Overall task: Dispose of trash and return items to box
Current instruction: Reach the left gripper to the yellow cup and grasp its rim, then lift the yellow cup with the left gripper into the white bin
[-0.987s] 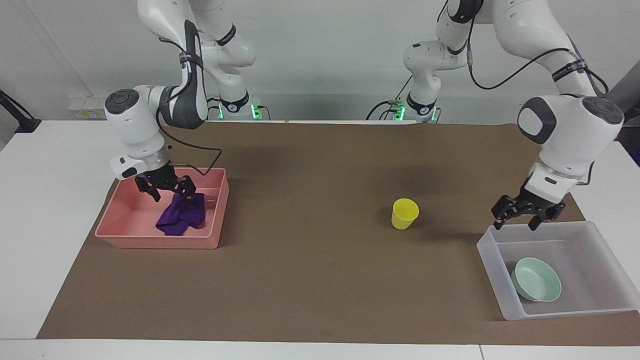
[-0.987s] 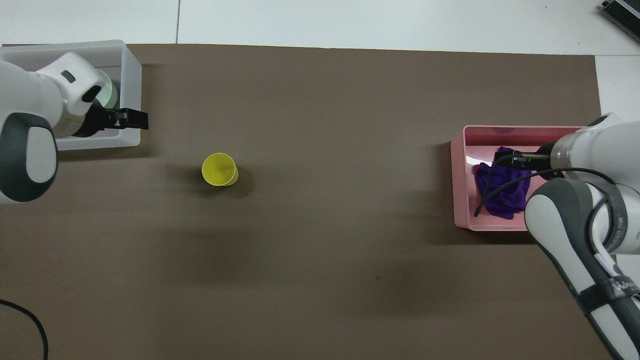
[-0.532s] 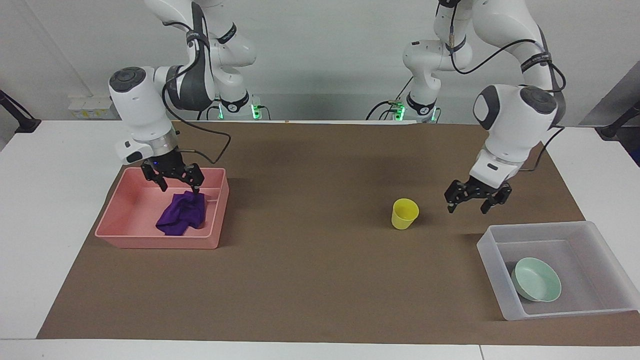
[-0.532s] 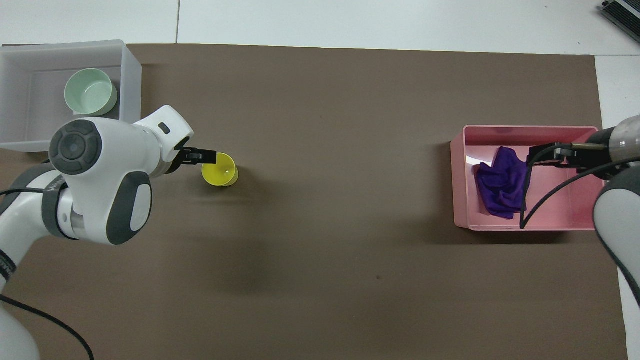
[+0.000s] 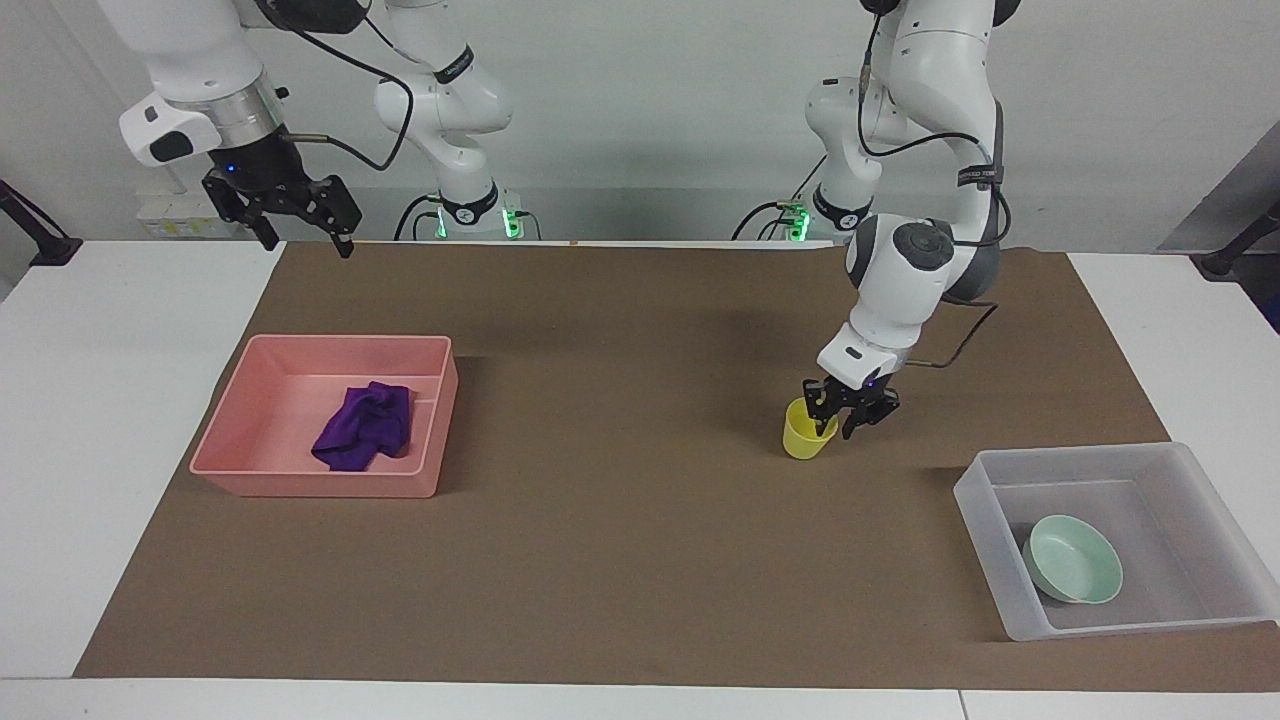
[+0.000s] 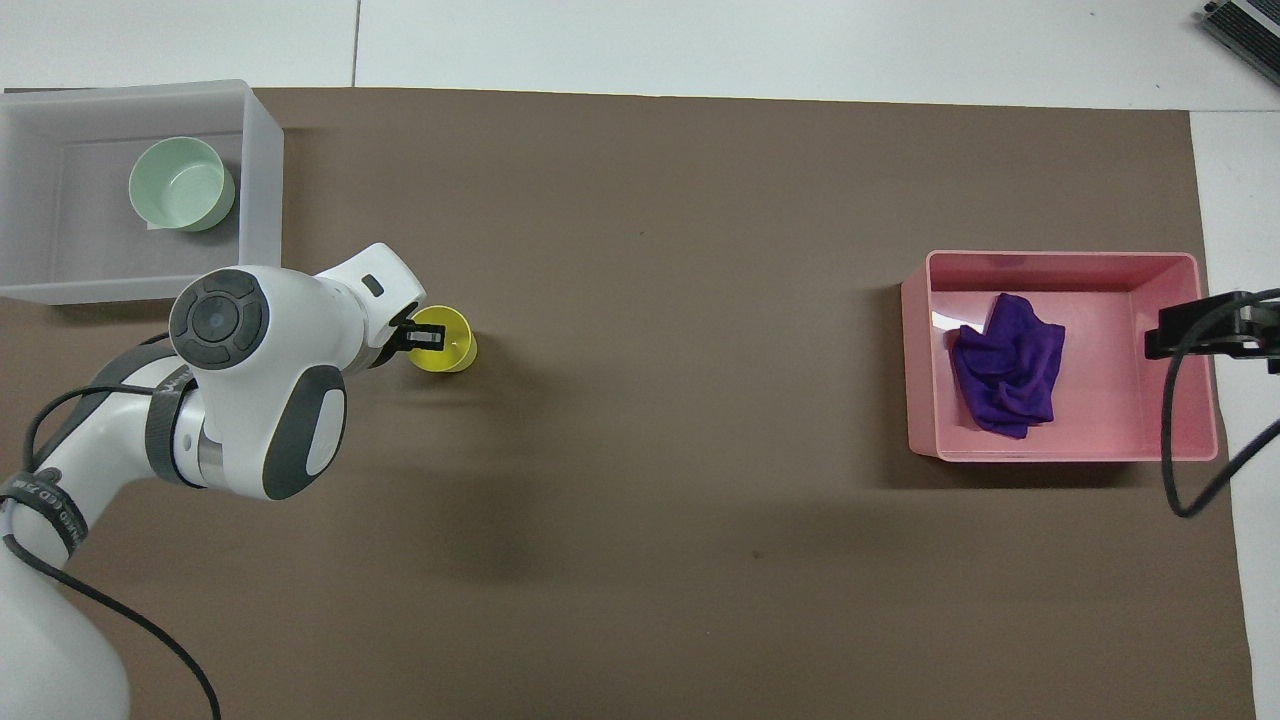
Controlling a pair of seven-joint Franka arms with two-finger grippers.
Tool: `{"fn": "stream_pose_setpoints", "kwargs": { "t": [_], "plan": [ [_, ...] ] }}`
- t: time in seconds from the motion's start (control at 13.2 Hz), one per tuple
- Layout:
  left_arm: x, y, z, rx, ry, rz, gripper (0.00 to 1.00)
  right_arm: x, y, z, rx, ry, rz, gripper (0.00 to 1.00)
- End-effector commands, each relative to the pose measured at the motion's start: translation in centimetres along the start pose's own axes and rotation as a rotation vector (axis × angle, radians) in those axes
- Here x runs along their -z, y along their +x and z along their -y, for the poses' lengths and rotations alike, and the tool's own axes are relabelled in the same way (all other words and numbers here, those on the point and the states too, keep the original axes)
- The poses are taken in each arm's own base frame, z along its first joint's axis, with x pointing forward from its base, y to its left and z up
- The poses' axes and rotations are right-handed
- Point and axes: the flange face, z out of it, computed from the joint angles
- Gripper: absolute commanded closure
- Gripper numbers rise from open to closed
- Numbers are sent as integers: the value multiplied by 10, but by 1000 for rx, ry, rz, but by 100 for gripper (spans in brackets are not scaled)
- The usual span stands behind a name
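L gripper (image 5: pixel 838 408) sits at the rim of the small yellow plastic cup (image 5: pixel 806 431) mid-mat, fingers apart w/ one inside the rim. R gripper (image 5: pixel 297 224) hangs high, fingers spread. Crumpled purple cloth rag (image 5: pixel 364 426) lies in pink plastic tray (image 5: pixel 313 484). Pale mint-green bowl (image 5: pixel 1073 573) rests in translucent clear-white plastic box (image 5: pixel 1005 584).

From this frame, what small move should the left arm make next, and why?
Probably close on the cup's rim. The left gripper sits at the yellow cup, one finger seemingly inside and one outside, jaws open. The mint bowl already lies in the clear box, so the cup remains.
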Motion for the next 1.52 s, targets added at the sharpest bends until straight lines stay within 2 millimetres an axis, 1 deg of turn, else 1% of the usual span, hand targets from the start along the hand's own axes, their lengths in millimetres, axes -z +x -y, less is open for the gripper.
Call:
{"fn": "stream_pose_setpoints", "kwargs": {
  "t": [0.0, 0.08, 0.3, 0.46, 0.53, 0.61, 0.76, 0.84, 0.91, 0.99, 1.22, 1.29, 1.44],
  "plan": [
    [19, 4, 6, 4, 14, -31, 100, 2, -6, -9, 13, -7, 9, 0],
    [33, 9, 11, 14, 15, -38, 100, 1, -6, -9, 8, -6, 7, 0],
    [77, 44, 49, 66, 26, -75, 100, -1, -7, -7, 19, -8, 9, 0],
    [100, 66, 86, 89, 38, -122, 100, -5, -9, -8, 19, -12, 15, 0],
    [103, 74, 103, 104, 44, -140, 100, -3, -9, -9, 22, -36, 10, 0],
    [111, 82, 133, 127, 59, -158, 100, -3, -9, -7, 28, -45, 2, 0],
    [124, 100, 181, 169, 79, -191, 100, -3, -9, -4, 19, -36, 2, 0],
    [123, 108, 209, 203, 88, -182, 100, -2, -9, -3, 21, -32, 1, 0],
    [122, 119, 228, 213, 93, -184, 100, -2, -9, -2, 19, -26, 1, 0],
    [114, 126, 245, 217, 95, -184, 100, -1, -9, -1, 15, -18, 2, 0],
    [79, 143, 289, 228, 100, -177, 100, -1, -9, 2, 3, 6, 2, 0],
    [69, 148, 298, 224, 102, -178, 100, -2, -9, 2, 4, 5, 3, 0],
    [52, 146, 307, 229, 105, -170, 100, -2, -10, 2, 7, 5, 3, 0]
  ]
}}
